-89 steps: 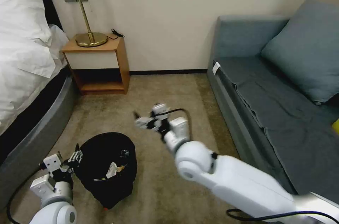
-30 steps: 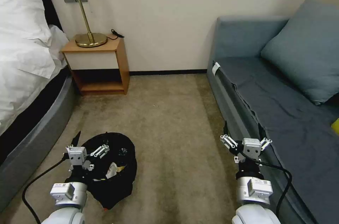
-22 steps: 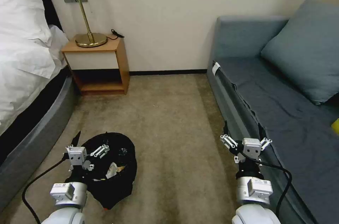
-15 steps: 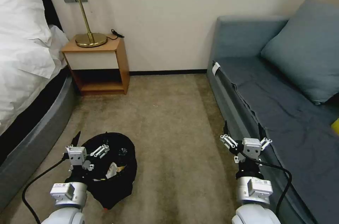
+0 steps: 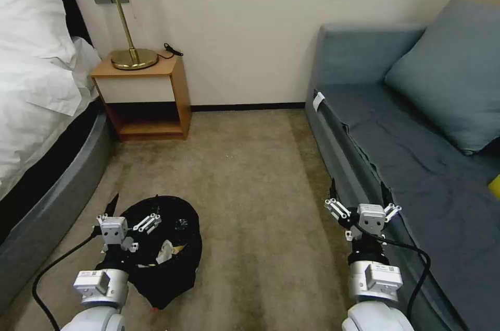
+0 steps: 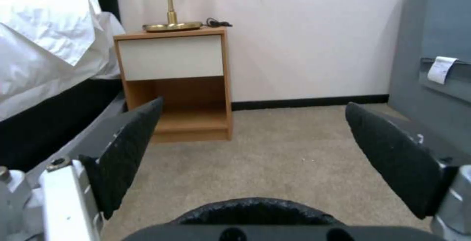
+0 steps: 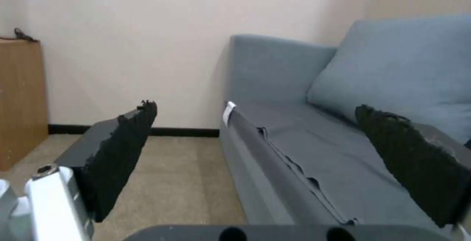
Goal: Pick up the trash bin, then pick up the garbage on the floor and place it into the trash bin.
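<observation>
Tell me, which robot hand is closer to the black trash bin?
Left. The left gripper hovers open over the trash bin; the right gripper is open far across the carpet, beside the sofa.

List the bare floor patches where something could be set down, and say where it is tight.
Widest free patch: the floor between the nightstand and the sofa, up to the wall. A second strip lies between the trash bin and the right gripper. It is tight between the bin, the left gripper above its rim, and the bed.

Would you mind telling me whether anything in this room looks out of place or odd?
Nothing stands out. The trash bin stands on the carpet with litter inside; the left pincer sits open over its rim, the right pincer open beside the sofa.
</observation>
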Available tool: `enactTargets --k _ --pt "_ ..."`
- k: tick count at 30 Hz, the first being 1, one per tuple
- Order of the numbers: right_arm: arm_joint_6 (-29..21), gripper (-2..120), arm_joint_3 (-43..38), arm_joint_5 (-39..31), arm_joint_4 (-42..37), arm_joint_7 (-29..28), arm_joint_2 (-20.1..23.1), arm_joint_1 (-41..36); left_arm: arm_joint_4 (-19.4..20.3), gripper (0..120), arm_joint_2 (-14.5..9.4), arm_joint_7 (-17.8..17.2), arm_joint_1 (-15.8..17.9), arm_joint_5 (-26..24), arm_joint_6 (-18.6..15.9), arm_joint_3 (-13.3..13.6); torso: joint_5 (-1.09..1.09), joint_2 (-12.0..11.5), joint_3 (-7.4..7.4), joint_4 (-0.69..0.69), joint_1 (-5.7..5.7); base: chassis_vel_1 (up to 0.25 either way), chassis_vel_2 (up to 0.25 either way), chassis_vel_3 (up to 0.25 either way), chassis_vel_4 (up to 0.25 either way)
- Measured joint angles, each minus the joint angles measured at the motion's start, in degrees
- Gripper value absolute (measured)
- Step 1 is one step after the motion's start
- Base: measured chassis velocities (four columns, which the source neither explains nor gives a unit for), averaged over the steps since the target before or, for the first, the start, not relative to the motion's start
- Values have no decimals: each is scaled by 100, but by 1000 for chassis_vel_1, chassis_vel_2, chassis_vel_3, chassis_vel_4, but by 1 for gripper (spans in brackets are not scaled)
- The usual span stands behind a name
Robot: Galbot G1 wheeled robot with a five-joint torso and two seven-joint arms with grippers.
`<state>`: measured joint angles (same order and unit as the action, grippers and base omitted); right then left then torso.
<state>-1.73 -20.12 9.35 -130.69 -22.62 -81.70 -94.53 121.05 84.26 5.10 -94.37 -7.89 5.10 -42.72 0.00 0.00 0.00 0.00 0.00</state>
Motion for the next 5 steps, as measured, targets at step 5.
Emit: enactTargets --k 5 --pt "-2 100 0 -1 0 -1 0 0 0 100 0 0 0 0 0 0 0 0 0 0 0 0 0 0 0"
